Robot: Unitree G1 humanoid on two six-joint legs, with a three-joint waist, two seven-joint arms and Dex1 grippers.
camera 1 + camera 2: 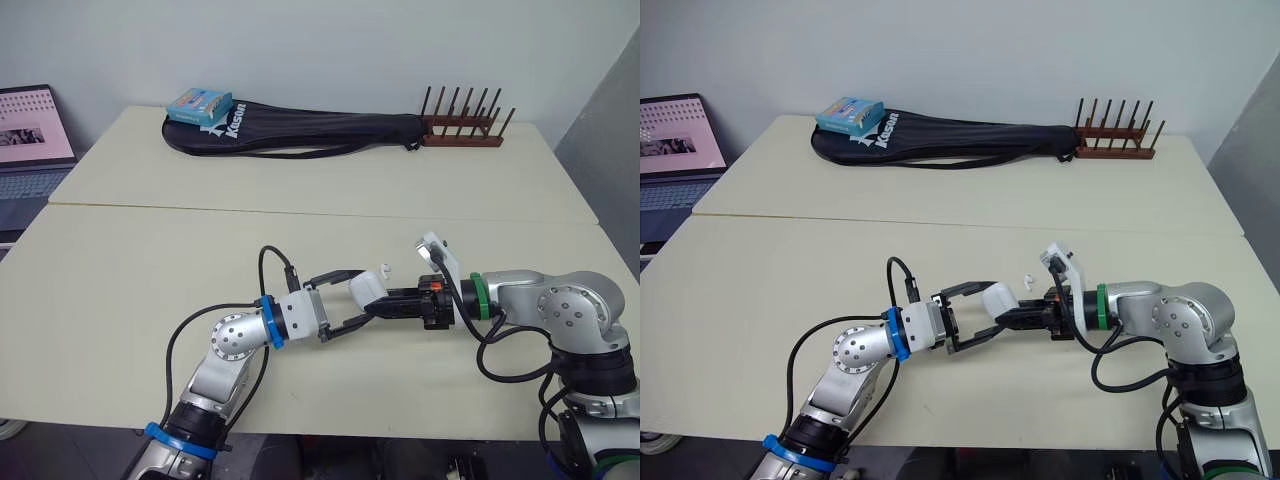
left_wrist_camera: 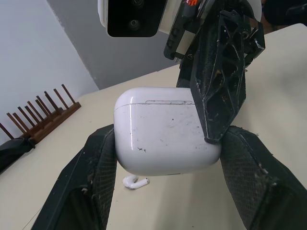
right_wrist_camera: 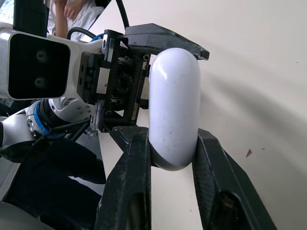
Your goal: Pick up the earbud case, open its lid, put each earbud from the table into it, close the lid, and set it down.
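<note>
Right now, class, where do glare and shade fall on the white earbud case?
Right wrist view: a bright glare streak on the white plastic earbud case near its rounded end. Left wrist view: its broad face evenly lit, underside shaded.

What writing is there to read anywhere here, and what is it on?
"Kason": white letters on the black racket bag.
The blue box on that bag: print too small to read.
The laptop screen: too blurred to read.
The earbud case: no lettering shows.
</note>
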